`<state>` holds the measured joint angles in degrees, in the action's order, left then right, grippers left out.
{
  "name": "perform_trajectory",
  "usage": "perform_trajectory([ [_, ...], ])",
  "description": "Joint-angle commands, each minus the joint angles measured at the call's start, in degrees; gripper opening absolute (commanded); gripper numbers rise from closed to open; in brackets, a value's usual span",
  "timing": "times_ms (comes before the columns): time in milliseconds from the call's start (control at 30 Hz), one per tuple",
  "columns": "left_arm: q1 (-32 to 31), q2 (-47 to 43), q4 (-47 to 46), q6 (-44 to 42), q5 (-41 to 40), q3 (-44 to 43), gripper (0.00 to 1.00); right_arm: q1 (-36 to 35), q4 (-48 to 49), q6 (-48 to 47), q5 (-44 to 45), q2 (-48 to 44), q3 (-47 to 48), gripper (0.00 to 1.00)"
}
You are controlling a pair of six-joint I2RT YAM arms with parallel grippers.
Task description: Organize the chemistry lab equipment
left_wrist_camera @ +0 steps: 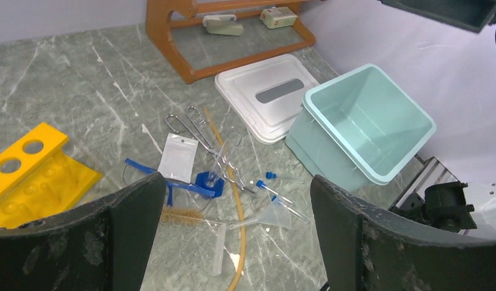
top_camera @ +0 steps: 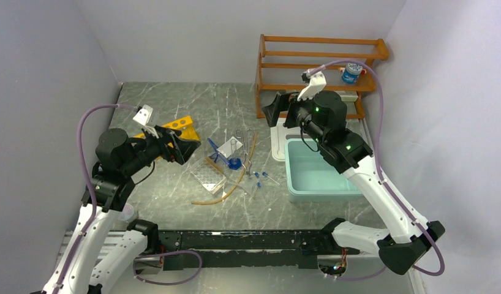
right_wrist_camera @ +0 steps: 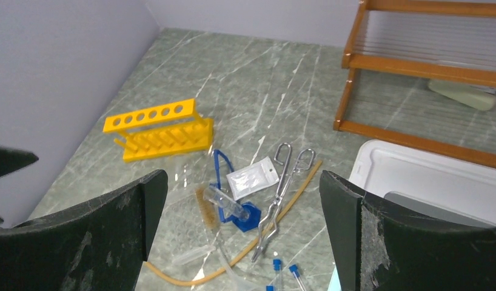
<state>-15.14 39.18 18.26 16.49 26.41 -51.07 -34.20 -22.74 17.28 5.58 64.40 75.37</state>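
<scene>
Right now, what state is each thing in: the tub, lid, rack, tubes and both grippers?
teal tub: open, empty.
white lid: off, flat beside the tub.
yellow rack: holes empty.
blue-capped tubes: capped, lying loose.
left gripper: open, holding nothing.
right gripper: open, holding nothing.

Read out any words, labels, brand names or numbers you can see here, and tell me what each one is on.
No text is legible in any view.
Small box on the orange wooden shelf: reddish print, too blurred to read.
Blue-capped container on the same shelf: any label is too small to read.
White packet: no legible print.
</scene>
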Motion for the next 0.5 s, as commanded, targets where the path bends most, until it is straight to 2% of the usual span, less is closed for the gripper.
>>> perform_trajectory([
  [0, 0.37, -1.35, 3.39, 2.27, -4.29, -0.51, 0.93, -0.16, 8.77, -2.99, -6.63, -2.30, -5.82, 1.00],
  [133, 0.38, -2.07, 7.39, 4.30, -9.00, 0.85, 0.97, -0.09, 10.59, -1.99, -14.64, -0.20, -6.02, 1.00],
  [233, 0.37, -1.60, 9.47, 5.75, -11.87, 2.41, 0.97, -1.36, 11.65, -1.47, -17.50, 3.18, -5.67, 0.99],
  [300, 0.37, -0.30, 11.06, 6.82, -13.05, 3.36, 0.97, -4.26, 12.30, -2.17, -15.53, 5.57, -5.59, 0.97],
  [467, 0.37, 3.92, 10.06, 10.03, -11.83, 7.03, 0.94, -11.48, 11.30, -4.48, -3.83, 14.37, -3.96, 0.92],
])
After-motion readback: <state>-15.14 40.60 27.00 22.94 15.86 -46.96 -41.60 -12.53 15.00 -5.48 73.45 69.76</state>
